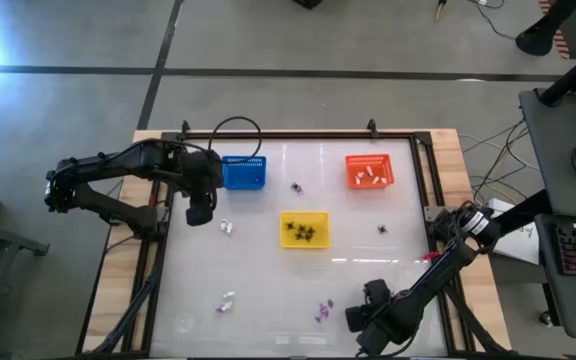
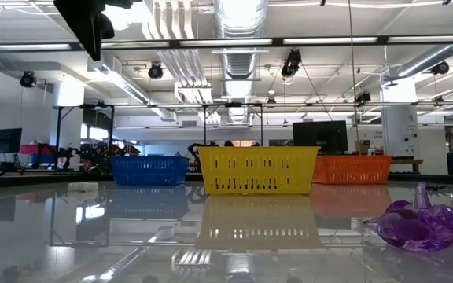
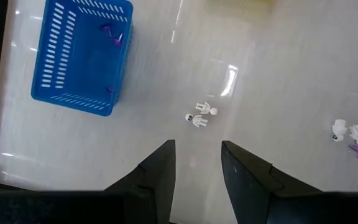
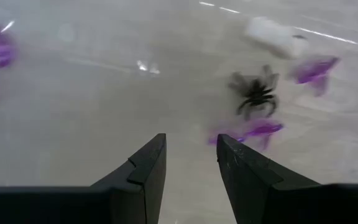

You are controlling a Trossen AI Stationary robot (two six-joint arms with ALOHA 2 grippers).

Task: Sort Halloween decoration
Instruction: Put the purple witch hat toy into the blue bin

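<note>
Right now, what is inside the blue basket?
In the left wrist view, the blue basket holds two purple trinkets along its right side. The rest of its floor looks bare; its near corners are partly screened by the walls.

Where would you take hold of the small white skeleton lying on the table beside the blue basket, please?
I would grip the white skeleton across its narrow middle, coming straight down from above. It lies flat on the table, well apart from the blue basket, so nothing blocks a vertical approach. The left gripper is open with nothing between its fingers; turn it so they close across the body, not the thin limbs.
</note>
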